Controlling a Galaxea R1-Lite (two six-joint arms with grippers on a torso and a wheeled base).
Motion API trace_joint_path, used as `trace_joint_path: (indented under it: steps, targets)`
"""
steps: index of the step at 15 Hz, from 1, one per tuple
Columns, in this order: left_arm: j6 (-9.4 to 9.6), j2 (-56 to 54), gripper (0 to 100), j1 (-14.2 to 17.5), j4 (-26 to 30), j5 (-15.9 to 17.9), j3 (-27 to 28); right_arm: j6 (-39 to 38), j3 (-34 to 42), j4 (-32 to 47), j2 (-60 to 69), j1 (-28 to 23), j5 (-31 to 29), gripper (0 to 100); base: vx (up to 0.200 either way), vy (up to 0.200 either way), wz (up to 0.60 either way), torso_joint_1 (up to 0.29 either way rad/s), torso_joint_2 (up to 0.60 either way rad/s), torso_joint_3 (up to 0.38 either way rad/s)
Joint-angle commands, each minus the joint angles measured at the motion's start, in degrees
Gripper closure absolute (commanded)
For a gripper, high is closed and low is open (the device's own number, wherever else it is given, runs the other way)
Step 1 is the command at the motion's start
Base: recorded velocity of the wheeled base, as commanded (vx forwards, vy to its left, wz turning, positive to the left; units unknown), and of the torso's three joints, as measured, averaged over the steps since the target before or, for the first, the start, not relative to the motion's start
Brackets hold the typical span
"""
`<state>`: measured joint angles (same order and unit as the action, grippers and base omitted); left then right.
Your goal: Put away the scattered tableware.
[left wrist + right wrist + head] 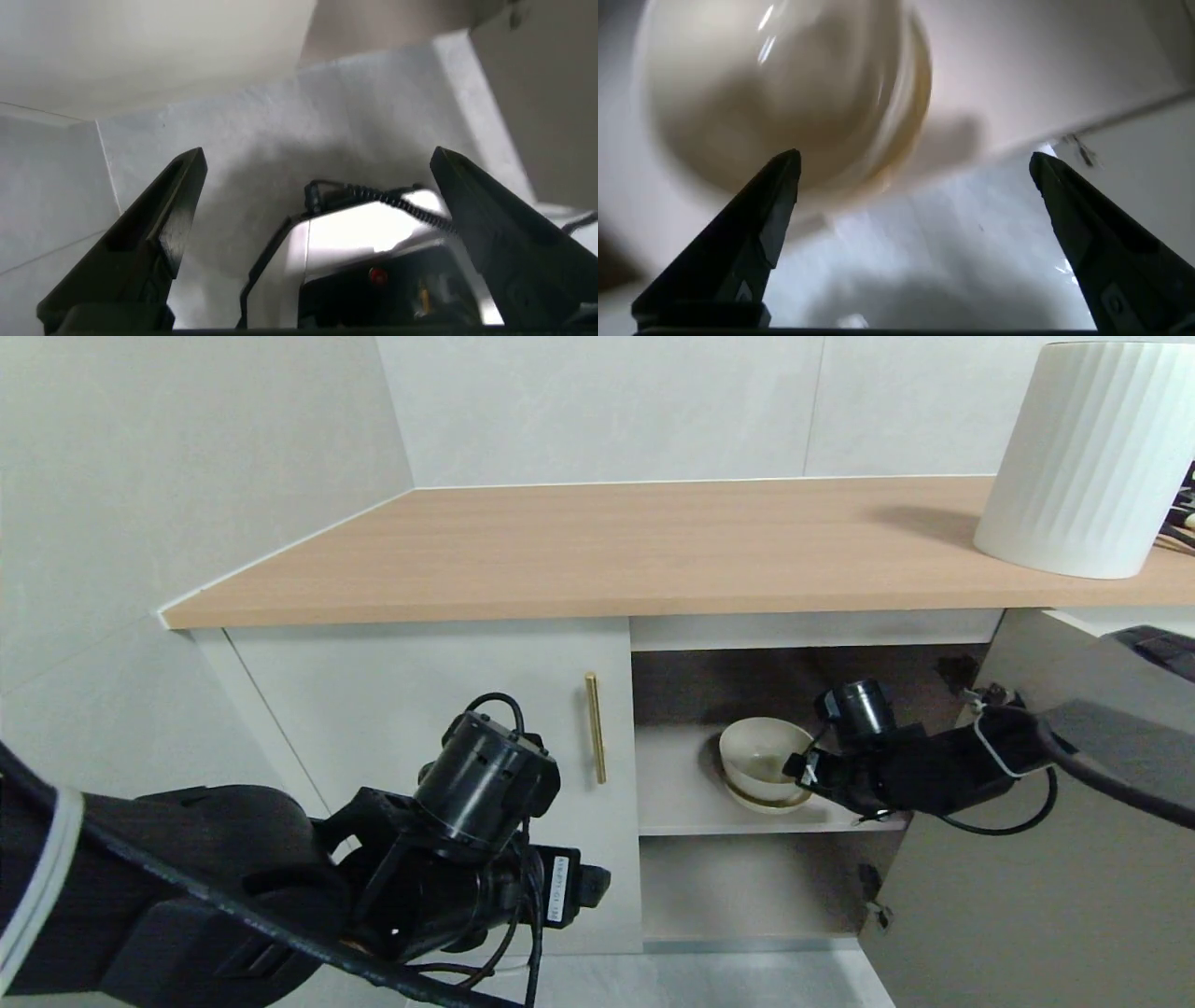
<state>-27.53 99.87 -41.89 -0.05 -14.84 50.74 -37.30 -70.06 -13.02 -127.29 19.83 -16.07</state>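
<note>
Cream-coloured bowl sits inside the cabinet, on its upper shelf behind the opened right door, so this piece looks put away. It seems to rest in a second dish, though I cannot tell for sure. The right hand hangs just beside the bowl within the cabinet opening, fingers apart, holding nothing. The left hand is low before the cabinet's closed left door, fingers likewise apart and empty. What is left, I judge, is drawing the right arm out and shutting that door; whether more tableware waits elsewhere I cannot tell. Being round, the bowl has no long axis; its mouth faces up, tipped slightly toward the cabinet's front.
</note>
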Motion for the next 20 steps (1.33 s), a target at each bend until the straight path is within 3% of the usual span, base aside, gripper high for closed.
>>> trace_joint_path:
  steps: [1, 3, 4, 6, 8, 10, 20]
  targets:
    - [0.1, -6.8, 0, 2.3, 0.1, -0.1, -1.5, 6.0, 11.3, 1.2, 14.5, 2.2, 5.3, 0, 0.0, 0.0, 0.0, 0.0, 0.0, 0.0]
    - [0.37, -14.7, 0, 3.3, 1.6, 0.0, -3.7, 11.9, 19.2, 1.2, 25.0, 4.0, 8.6, 0, 0.0, 0.0, 0.0, 0.0, 0.0, 0.0]
    - [0.37, -14.7, 0, 3.3, 1.6, 0.0, -3.7, 11.9, 19.2, 1.2, 25.0, 4.0, 8.6, 0, 0.0, 0.0, 0.0, 0.0, 0.0, 0.0]
    - [0.37, -21.9, 0, 4.0, 6.0, 0.9, -5.0, 13.4, 23.7, 6.6, 36.2, 7.7, 9.0, 0, 0.0, 0.0, 0.0, 0.0, 0.0, 0.0]
    - [0.19, -24.6, 0, 8.8, 5.9, 2.8, -7.9, 13.4, 23.5, 16.1, 44.6, 10.5, 9.0, 0, 0.0, 0.0, 0.0, 0.0, 0.0, 0.0]
    - [0.19, -28.0, 0, 11.3, 5.9, 3.5, -8.7, 13.5, 23.5, 21.7, 49.6, 12.5, 8.9, 0, 0.0, 0.0, 0.0, 0.0, 0.0, 0.0]
    - [0.19, -26.6, 0, 11.2, 5.8, 3.3, -8.7, 13.7, 24.2, 24.1, 50.7, 15.1, 8.4, 0, 0.0, 0.0, 0.0, 0.0, 0.0, 0.0]
